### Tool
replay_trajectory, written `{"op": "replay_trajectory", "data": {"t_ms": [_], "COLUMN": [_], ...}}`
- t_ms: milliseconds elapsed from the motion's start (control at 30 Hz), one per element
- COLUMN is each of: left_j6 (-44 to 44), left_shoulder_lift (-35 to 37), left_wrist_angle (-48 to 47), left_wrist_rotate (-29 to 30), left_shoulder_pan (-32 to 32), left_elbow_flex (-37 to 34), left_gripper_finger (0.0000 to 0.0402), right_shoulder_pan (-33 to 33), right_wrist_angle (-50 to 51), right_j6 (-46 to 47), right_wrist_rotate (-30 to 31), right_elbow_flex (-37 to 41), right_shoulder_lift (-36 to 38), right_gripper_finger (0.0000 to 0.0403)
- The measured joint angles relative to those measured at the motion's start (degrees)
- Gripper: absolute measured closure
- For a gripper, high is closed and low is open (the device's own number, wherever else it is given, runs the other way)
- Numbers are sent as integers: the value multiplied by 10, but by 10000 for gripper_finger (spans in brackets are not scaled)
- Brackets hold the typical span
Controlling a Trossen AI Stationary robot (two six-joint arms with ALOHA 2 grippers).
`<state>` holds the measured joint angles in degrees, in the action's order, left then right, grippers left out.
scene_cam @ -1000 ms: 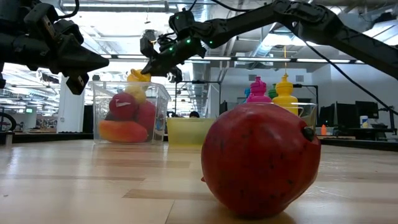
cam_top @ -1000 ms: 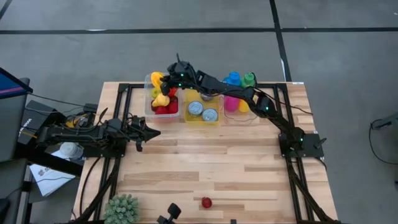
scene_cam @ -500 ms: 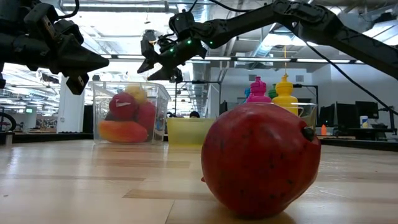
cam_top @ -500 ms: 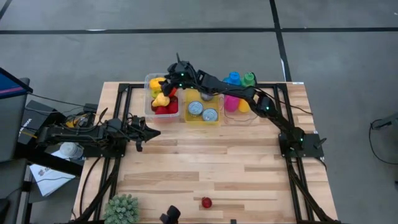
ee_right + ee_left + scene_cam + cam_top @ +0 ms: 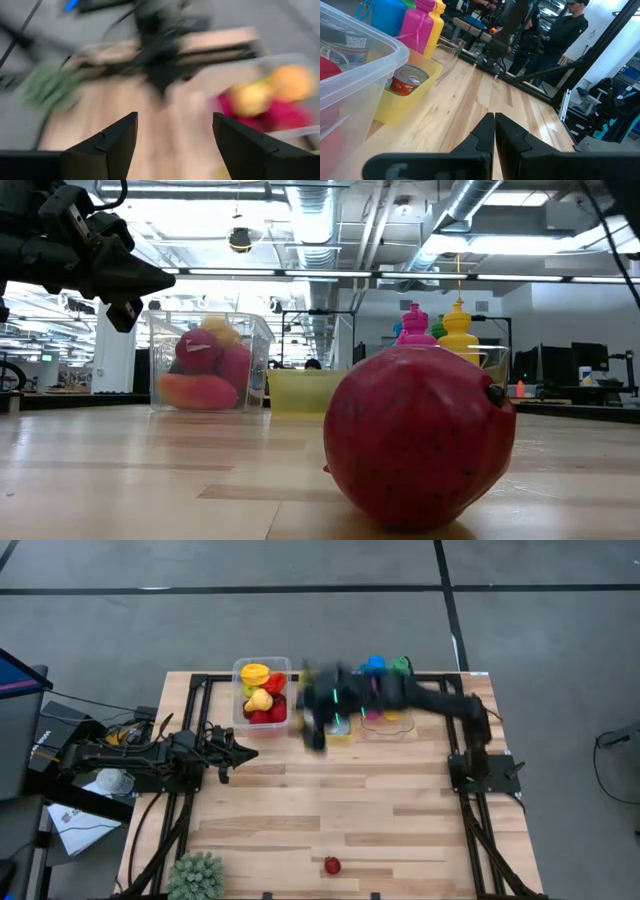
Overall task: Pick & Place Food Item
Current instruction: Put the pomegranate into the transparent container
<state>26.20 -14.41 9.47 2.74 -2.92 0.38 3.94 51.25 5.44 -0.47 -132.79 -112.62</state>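
Two dark arms work at the wooden table [image 5: 340, 810]. The right gripper [image 5: 172, 140] (blurry from above) has its fingers spread wide and empty over the yellow plastic tub [image 5: 322, 728] by the far edge. The left gripper [image 5: 243, 753] is pinched closed near the left edge. The round red pomegranate [image 5: 331, 865] sits near the front edge.

Evenly and brightly lit from overhead, with ceiling strip lights [image 5: 250, 272] showing in the low view and blowing out to white patches. Only soft, faint shadows on the wooden table [image 5: 340, 810]. Heavy motion blur across the whole right wrist view, leaving only the fingers [image 5: 110, 145] crisp. Smeared too in the high view: the right arm [image 5: 400, 697]. Close and slightly soft in the low view, the pomegranate [image 5: 418, 438]. Sharp in the left wrist view, with mild glare on the clear bin [image 5: 350, 75].
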Motion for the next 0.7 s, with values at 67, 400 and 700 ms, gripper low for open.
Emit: {"op": "replay_trajectory", "data": {"t_ms": [67, 400, 700], "left_j6": [0, 0, 0], "left_shoulder_lift": [0, 0, 0], "left_wrist_angle": [0, 0, 1], "left_wrist_rotate": [0, 0, 0], "left_shoulder_pan": [0, 0, 0], "left_elbow_flex": [0, 0, 0], "left_gripper_finger": [399, 399, 399], "right_shoulder_pan": [-67, -342, -425], "right_wrist_angle": [53, 185, 161], "right_j6": [11, 158, 242], "right_wrist_rotate": [23, 202, 197], "right_elbow_flex": [1, 1, 0], "right_shoulder_lift": [10, -35, -132], "right_gripper_finger": [154, 153, 153]}}
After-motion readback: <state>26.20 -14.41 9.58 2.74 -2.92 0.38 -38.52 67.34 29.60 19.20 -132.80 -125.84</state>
